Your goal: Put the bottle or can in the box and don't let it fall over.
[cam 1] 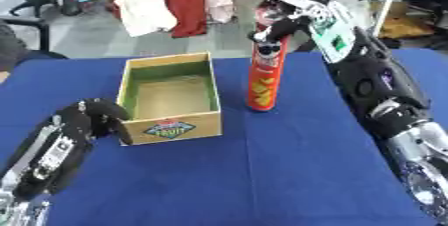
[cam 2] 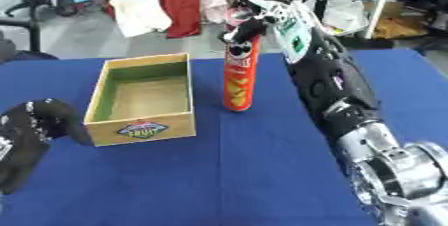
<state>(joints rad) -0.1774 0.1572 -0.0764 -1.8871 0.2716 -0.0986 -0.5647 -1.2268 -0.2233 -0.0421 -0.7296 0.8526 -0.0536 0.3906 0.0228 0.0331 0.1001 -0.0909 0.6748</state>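
Over on the left, the left hand (cam 1: 87, 120) is hanging still above the surface, nearer to me than the box and not gripping it, though I cannot tell whether the fingers are touching it. The box is sitting open-topped on the blue surface (cam 1: 262, 170), a shallow rectangular tray with thin yellowish walls, a green-tinted inside and a printed label on its near face; it looks like light card or thin wood, and it is showing nothing inside.

Moving right, the can (cam 1: 265, 72) is standing upright just beside the box's right wall, apart from it. It is a tall, slim red tube with yellow print, smooth-sided, its long axis running straight up from the surface.

Right at its top, the right hand (cam 2: 254, 12) is coming in from the upper right, fingers (cam 2: 238, 31) closing on the can's upper end from above and behind. This hand is clearly the farther one.

The key relation: the box is lying directly left of the can, so the move is looking like a lift and a short carry leftward. Being so tall and narrow, held high, the can is likely to swing or tip when being set down.
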